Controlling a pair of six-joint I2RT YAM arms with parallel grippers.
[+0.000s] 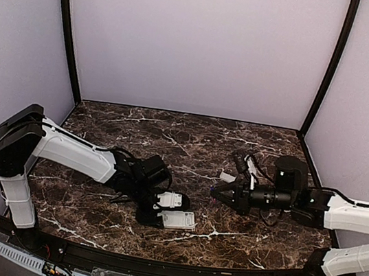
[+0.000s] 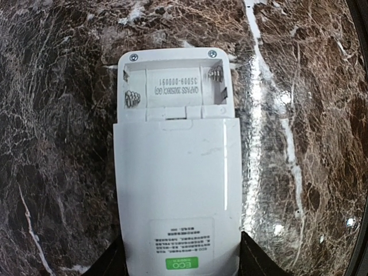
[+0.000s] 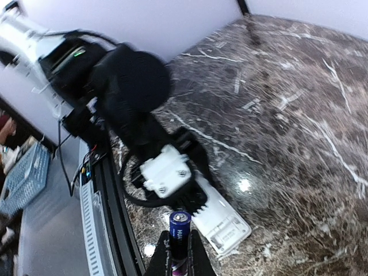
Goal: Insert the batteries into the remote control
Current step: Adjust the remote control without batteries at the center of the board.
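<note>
**Bay open and empty, first cell on approach**

Left side: left pincer (image 1: 159,212) is pinching the remote control (image 2: 175,190) by the edges of its label end. The remote juts straight out ahead of the fingers, back face up, low over the worktop (image 1: 191,139); whether it rests on the stone or hangs just above it cannot be told. The cover is off. The battery compartment (image 2: 172,92) at the far end from the pincer is bare, with the coil springs (image 2: 132,99) exposed and no cell in either slot.

Right side: right pincer (image 3: 178,253) is clamped on a battery (image 3: 179,227), a dark blue cell whose silver cap points out past the fingertips. The remote lies ahead of that tip and a little to its right, well apart.

Step in hand, as judged: bringing the first cell to the bay. The next move calls for lining the cell up with a slot, matching polarity to the spring end, then pressing in against the spring while the left side braces.

Surface: dark brown marble, white veining, glossy, with lamp glare. Room: pale lilac walls (image 1: 199,43), black corner posts (image 1: 68,30).
</note>
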